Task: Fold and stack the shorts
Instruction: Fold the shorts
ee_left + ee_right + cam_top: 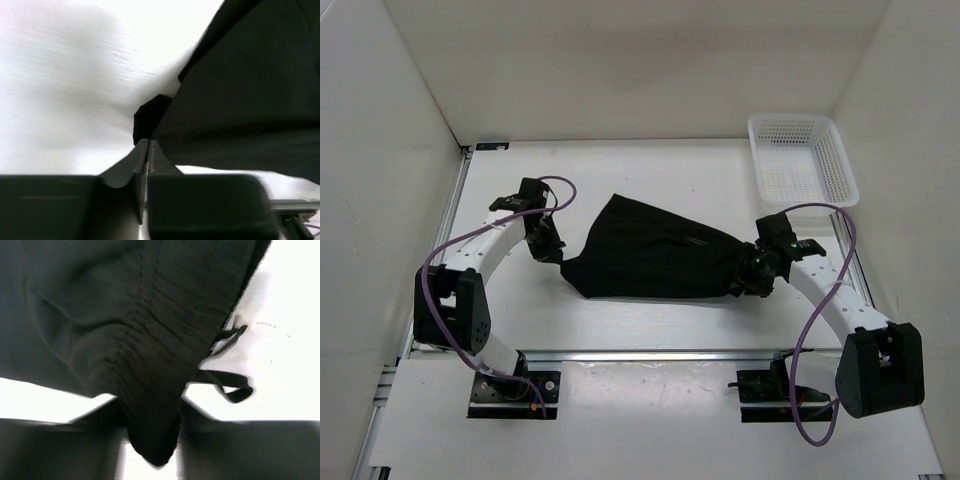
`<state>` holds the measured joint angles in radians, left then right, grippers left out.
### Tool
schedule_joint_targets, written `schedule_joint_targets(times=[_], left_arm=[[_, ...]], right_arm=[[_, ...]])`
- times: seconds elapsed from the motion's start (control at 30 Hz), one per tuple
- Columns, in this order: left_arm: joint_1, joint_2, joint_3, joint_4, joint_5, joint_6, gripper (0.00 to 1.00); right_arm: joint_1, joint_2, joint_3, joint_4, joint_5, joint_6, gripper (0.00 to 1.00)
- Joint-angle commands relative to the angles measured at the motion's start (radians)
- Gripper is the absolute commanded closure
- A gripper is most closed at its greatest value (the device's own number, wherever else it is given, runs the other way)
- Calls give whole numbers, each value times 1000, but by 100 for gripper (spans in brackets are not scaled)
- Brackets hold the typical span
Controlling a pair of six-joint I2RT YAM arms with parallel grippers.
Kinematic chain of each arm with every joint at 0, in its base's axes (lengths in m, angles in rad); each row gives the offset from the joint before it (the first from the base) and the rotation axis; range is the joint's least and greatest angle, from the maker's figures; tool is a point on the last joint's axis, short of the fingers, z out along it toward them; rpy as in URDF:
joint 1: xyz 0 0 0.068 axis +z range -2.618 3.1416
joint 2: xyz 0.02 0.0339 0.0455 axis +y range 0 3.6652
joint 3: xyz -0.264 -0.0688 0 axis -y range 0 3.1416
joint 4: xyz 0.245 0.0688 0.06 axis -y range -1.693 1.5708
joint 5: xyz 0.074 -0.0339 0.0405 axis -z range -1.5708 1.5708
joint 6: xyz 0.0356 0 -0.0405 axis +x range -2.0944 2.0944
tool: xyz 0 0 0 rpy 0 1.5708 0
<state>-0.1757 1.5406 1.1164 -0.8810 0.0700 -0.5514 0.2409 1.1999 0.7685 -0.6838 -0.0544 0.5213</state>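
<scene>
The black shorts (650, 258) lie stretched across the middle of the table between my two grippers. My left gripper (552, 252) is at their left corner. In the left wrist view its jaws (147, 142) are pressed together where the edge of the shorts (250, 90) meets the tips. My right gripper (750, 275) is at the right end. There its fingers (150, 407) stand apart, and the gathered waistband of the shorts (125, 315) hangs down between them. A drawstring loop (230, 385) dangles to the right.
A white mesh basket (802, 160) stands at the back right corner of the white table (650, 170). White walls close in the back and both sides. A metal rail runs along the near edge by the arm bases.
</scene>
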Motion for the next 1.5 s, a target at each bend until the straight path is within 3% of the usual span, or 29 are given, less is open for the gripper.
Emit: schedule_joint_targets(times=[0.0, 0.03, 0.07, 0.1, 0.13, 0.23, 0.3, 0.37, 0.47, 0.57, 0.77, 0.87, 0.93, 1.0, 1.07, 1.1, 1.13, 1.17, 1.2, 1.23, 1.27, 1.47], left_arm=[[-1, -1, 43, 20, 5, 10, 81], [-1, 13, 72, 5, 5, 10, 74], [-1, 25, 88, -6, 5, 10, 55], [-10, 47, 106, -6, 5, 24, 43], [-10, 56, 150, -6, 5, 24, 40], [-53, 117, 247, -30, -19, 33, 39], [-83, 209, 379, -67, -41, 42, 38], [-137, 297, 539, -91, -73, 67, 38], [-198, 495, 778, -183, -145, 79, 22], [-231, 642, 949, -231, -157, 88, 18], [-231, 800, 1062, -250, -168, 97, 15], [-231, 835, 1074, -259, -142, 107, 14], [-231, 836, 1074, -247, -133, 116, 19], [-220, 836, 1059, -234, -124, 116, 41], [-220, 836, 1034, -225, -124, 116, 60], [-220, 825, 1034, -225, -124, 116, 76], [-208, 825, 1034, -225, -124, 116, 83], [-208, 825, 1034, -225, -124, 116, 89], [-196, 814, 1034, -225, -124, 116, 89], [-196, 814, 1034, -225, -124, 116, 89], [-186, 799, 1034, -236, -124, 116, 89], [-186, 644, 973, -227, -144, 116, 89]], right_arm=[[0, -16, -9, -65, -28, -23, 40], [0, -16, 14, -85, -28, -23, 22], [0, -16, 23, -95, -13, -12, 19], [0, -42, 34, -105, -1, -12, 16], [0, -58, 43, -114, 16, 11, 16], [0, -123, 95, -157, 123, 42, 16], [-11, -147, 141, -157, 157, 62, 15], [-21, -129, 169, -148, 207, 71, 20], [-47, -58, 219, -123, 208, 62, 21], [-71, 9, 241, -91, 208, 49, 25], [-103, 174, 278, -39, 153, -13, 28], [-103, 208, 281, -39, 143, -23, 24], [-103, 217, 252, -4, 154, -14, 24], [-103, 217, 241, 27, 154, -14, 24], [-103, 227, 213, 69, 145, -14, 32], [-103, 227, 213, 82, 131, -14, 38], [-103, 227, 213, 93, 122, -3, 53], [-103, 236, 213, 93, 122, -3, 62], [-103, 236, 213, 93, 122, -3, 73], [-103, 236, 213, 93, 122, -3, 91], [-103, 236, 213, 93, 122, -3, 97], [-103, 126, 204, 72, 142, 20, 100]])
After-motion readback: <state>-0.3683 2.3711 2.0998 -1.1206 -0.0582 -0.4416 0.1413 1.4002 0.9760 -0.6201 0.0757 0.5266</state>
